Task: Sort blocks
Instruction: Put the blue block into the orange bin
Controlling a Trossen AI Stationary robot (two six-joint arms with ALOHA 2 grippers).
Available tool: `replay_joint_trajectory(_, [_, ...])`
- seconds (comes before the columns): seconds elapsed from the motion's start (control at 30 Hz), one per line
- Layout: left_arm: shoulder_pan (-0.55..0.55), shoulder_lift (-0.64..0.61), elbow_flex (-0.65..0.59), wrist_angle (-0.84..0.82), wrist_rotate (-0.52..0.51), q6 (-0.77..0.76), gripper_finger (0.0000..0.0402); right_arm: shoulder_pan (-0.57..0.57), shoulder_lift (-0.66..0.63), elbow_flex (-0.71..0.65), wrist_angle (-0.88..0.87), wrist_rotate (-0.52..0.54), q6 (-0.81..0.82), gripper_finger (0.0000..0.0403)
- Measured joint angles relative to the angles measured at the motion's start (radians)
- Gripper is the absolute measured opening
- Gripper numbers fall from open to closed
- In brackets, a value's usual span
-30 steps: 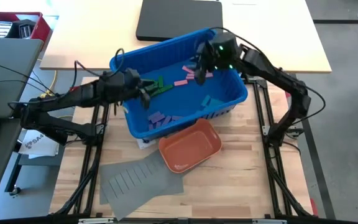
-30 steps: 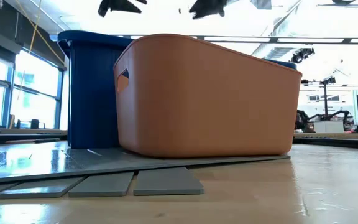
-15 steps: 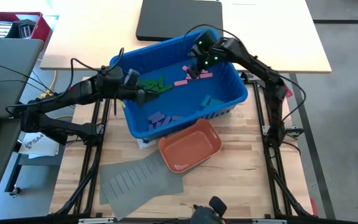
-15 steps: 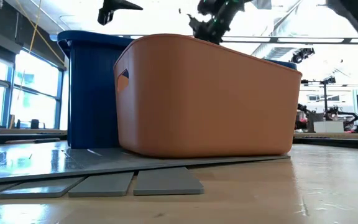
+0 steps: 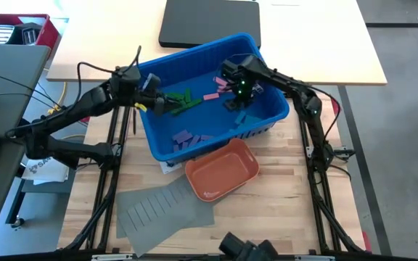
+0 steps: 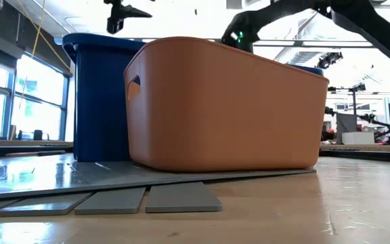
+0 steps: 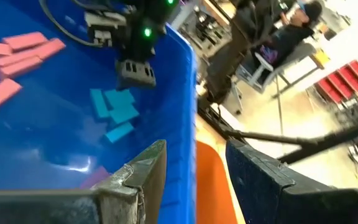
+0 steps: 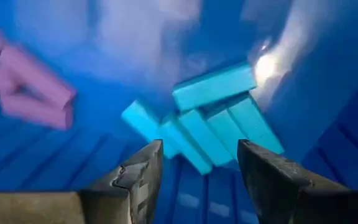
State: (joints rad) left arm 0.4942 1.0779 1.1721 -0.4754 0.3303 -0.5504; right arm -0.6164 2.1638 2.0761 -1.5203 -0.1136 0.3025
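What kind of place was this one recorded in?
Most likely a robotics lab or workshop. A wooden bench carries the two arms, a blue bin and an orange tray. The low view shows open industrial ceiling and equipment stands; the left wrist view shows a person sitting by red racks.

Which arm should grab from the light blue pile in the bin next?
Right. The right gripper hangs open directly over the light blue blocks inside the blue bin. The left gripper sits across the bin, by the green blocks.
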Motion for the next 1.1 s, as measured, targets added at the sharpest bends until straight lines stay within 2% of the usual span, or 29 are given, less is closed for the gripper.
replay_joint_trajectory(0.2, [0.065,0.000,0.000,0.007,-0.025,-0.083,0.0158,-0.031,0.035,-0.105,0.057,0.028,0.149,0.0203])
replay_joint_trajectory(0.37, [0.092,0.000,0.000,0.010,-0.055,-0.110,0.0158,-0.043,0.038,-0.175,0.148,-0.021,0.106,0.0216])
replay_joint_trajectory(0.63, [0.104,0.005,0.000,0.009,-0.096,-0.207,0.0158,-0.058,0.038,-0.253,0.225,-0.064,0.108,0.0273])
replay_joint_trajectory(0.83, [0.103,0.005,0.000,0.009,-0.140,-0.281,0.0158,-0.058,0.035,-0.329,0.283,-0.068,0.084,0.0277])
replay_joint_trajectory(1.1, [0.103,0.005,0.000,0.011,-0.134,-0.286,0.0158,-0.051,0.030,-0.355,0.352,-0.063,0.129,0.0277])
